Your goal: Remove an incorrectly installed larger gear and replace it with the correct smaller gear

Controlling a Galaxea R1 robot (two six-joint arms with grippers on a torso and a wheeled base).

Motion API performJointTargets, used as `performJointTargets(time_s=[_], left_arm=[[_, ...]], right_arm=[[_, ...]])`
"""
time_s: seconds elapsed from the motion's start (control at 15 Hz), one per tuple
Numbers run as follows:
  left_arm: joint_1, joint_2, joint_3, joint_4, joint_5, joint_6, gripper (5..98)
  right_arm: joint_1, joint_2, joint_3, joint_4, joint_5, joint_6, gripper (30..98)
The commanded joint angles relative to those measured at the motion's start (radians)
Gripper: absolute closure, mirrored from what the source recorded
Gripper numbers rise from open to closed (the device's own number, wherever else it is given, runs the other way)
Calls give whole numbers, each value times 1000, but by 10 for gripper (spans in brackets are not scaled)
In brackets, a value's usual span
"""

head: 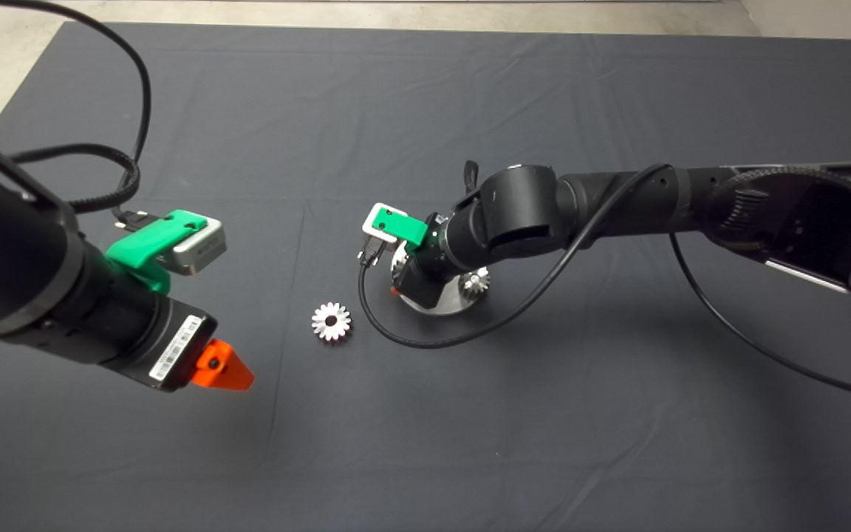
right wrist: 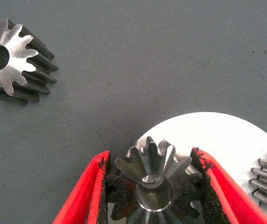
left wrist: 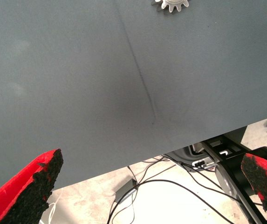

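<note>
While bent downward, right pincer (right wrist: 154, 186) clamps the smaller gear (right wrist: 154, 184).

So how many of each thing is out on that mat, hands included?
Gears: 3 (mat gear, held gear, plate gear)
Plate: 1
Hands: 2 (left hand, right hand)
Total: 6
</note>
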Motion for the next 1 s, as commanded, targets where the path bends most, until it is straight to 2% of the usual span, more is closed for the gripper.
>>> performJointTargets(time_s=[0.0,0.93], left_arm=[[-6,1,5,-15,4,1,53],[-6,1,5,-15,4,1,53]], right_arm=[[15,-4,5,-32,-21,2,884],[13,-1,-6,-32,-21,7,867]])
